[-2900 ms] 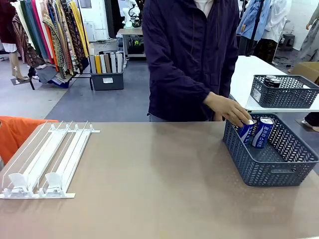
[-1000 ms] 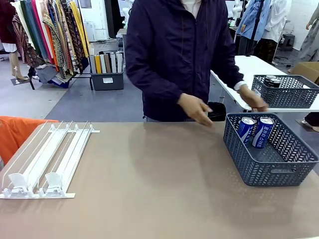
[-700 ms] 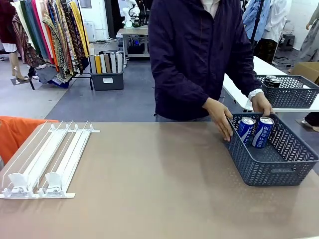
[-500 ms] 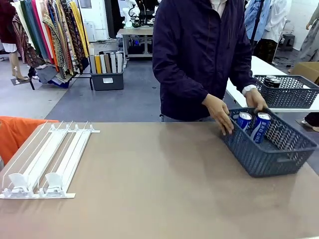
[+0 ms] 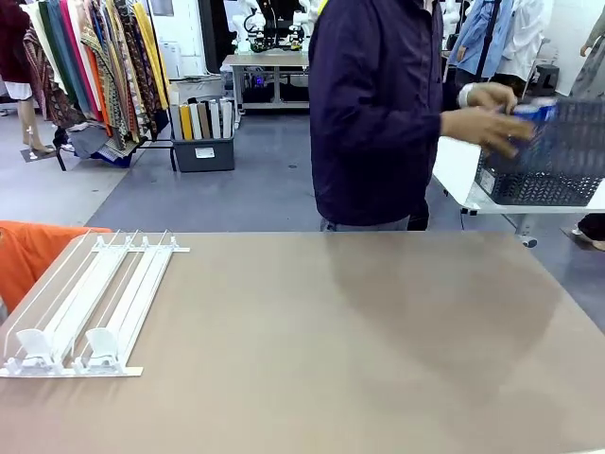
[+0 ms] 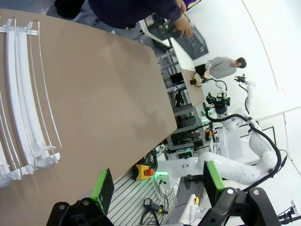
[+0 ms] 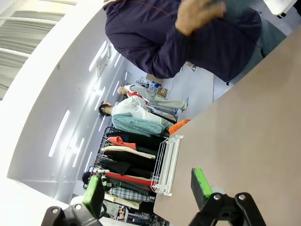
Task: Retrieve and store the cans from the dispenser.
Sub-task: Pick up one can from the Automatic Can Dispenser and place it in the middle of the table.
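The white dispenser (image 5: 90, 307) lies flat at the table's left edge, its lanes holding no cans. It also appears in the left wrist view as the dispenser (image 6: 21, 99) and in the right wrist view as the dispenser (image 7: 168, 162). A person in a dark jacket holds a grey mesh basket (image 5: 577, 132) in the air at the far right, off the table, with a blurred blue can (image 5: 537, 111) at its rim. My left gripper (image 6: 157, 183) is open above the near table edge. My right gripper (image 7: 148, 188) is open too, with nothing between its fingers.
The brown tabletop (image 5: 331, 340) stretches bare from the dispenser to the right edge. A white side table (image 5: 458, 165) stands behind at the right. Clothes racks (image 5: 85, 66) and a bin of folders stand far back left.
The person took hold of the grey basket with the two blue cans, lifted it off the table's right side and swung it up and to the right. The dispenser has not moved.
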`<state>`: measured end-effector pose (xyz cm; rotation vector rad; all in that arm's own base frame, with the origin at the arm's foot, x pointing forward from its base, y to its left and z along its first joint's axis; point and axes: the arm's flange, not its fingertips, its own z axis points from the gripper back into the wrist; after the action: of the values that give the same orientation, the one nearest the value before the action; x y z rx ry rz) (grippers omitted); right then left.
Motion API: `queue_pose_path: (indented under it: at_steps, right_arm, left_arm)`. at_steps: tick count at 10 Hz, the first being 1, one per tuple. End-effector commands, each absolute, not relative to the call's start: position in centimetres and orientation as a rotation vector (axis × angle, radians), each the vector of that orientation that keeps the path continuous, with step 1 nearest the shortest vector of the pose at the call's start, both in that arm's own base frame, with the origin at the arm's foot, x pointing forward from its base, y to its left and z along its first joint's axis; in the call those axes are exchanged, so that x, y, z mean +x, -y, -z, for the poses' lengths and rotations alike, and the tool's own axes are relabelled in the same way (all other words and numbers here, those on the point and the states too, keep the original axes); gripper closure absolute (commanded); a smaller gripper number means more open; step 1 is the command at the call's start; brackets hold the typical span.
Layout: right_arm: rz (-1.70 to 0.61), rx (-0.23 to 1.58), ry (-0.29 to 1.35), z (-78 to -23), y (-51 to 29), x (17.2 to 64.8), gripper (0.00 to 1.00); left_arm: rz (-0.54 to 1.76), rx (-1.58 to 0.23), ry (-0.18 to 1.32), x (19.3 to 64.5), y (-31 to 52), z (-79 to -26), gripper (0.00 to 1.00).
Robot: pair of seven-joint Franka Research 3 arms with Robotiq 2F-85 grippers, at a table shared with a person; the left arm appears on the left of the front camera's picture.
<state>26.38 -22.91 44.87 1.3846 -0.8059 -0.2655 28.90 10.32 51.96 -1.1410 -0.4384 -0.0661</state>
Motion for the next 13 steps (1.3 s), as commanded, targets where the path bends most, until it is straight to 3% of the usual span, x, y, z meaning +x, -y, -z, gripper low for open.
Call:
queue_pose_path:
  at_steps: [1,13]
  right_arm:
    - [0.286,1.409,0.816,-45.55,22.78,26.68,0.00]
    - [0.286,1.409,0.816,-45.55,22.78,26.68,0.00]
  left_arm:
    - [0.065,-1.159,0.446,28.97,-10.33,-52.11,0.00]
    - [0.065,-1.159,0.446,28.97,-10.33,-52.11,0.00]
